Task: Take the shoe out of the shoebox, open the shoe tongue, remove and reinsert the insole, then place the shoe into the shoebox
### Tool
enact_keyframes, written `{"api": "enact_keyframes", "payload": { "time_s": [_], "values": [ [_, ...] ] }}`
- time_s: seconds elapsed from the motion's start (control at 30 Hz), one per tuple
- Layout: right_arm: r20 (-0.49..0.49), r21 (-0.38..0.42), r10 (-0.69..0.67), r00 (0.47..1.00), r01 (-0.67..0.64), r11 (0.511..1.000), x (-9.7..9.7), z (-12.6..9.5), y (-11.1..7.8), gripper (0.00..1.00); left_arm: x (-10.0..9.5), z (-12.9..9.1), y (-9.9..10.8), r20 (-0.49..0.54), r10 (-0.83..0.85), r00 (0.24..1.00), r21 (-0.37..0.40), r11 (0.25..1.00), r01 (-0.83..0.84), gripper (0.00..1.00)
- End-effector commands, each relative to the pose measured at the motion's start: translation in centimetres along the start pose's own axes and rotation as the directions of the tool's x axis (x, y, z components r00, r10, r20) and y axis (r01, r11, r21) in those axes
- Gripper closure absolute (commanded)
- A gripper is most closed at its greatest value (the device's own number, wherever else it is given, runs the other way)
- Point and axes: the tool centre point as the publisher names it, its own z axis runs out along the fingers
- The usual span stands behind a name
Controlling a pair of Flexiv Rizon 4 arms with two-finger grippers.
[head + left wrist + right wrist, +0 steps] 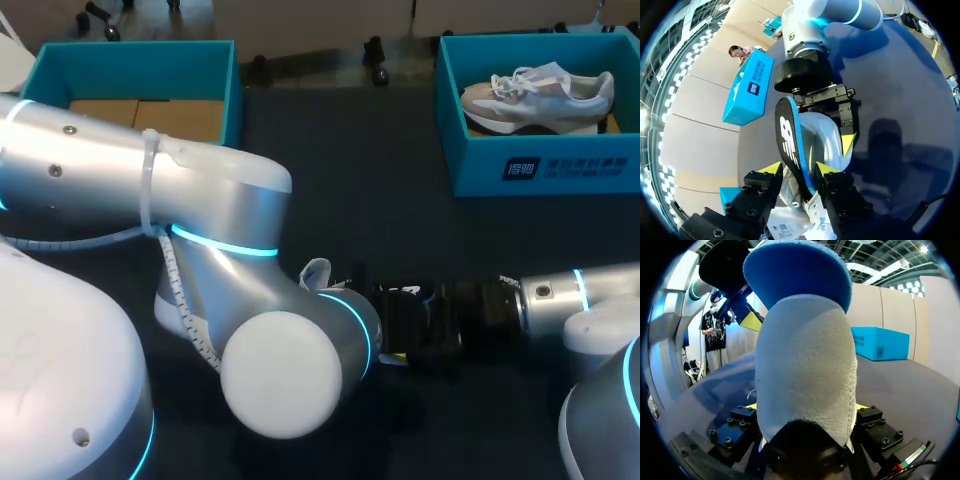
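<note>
a pale grey shoe (824,137) is held low, speckled heel outward; its black, blue-edged insole (789,150) juts past it. a second shoe (538,95) sits upright in the open teal shoebox (545,168).

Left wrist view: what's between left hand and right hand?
That view shows the insole, between the left hand's open fingers, and the shoe, held in the right hand.

Left end effector (799,169), right end effector (806,407): part open, clamped
</note>
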Motion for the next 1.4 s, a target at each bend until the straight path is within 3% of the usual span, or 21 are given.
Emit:
{"api": "enact_keyframes", "payload": {
  "time_s": [0.03,0.7,0.87,1.1,1.4],
  "values": [
    [0.0,0.007,0.001,1.0,-0.001,1.0,0.1,0.1,0.2,1.0,0.3,0.8,-0.3,-0.002,0.001,1.0,-0.007,1.0,-0.001,0.59],
    [0.0,0.007,0.001,1.0,-0.001,1.0,0.1,0.1,0.2,1.0,-0.1,2.4,0.6,-0.028,-0.028,0.999,-0.005,1.0,0.028,0.75],
    [0.0,0.007,0.001,1.0,-0.001,1.0,0.1,0.1,0.2,1.0,-0.1,2.6,0.8,-0.041,-0.046,0.998,0.002,0.999,0.046,1.0],
    [0.0,0.007,0.001,1.0,-0.001,1.0,0.1,0.1,0.2,1.0,-0.5,2.2,0.3,-0.087,-0.092,0.992,0.031,0.995,0.095,1.0],
    [0.0,0.007,0.001,1.0,-0.001,1.0,0.1,0.1,0.2,1.0,-1.4,0.8,-1.9,-0.148,-0.167,0.975,0.063,0.982,0.178,1.0]
  ]
}}
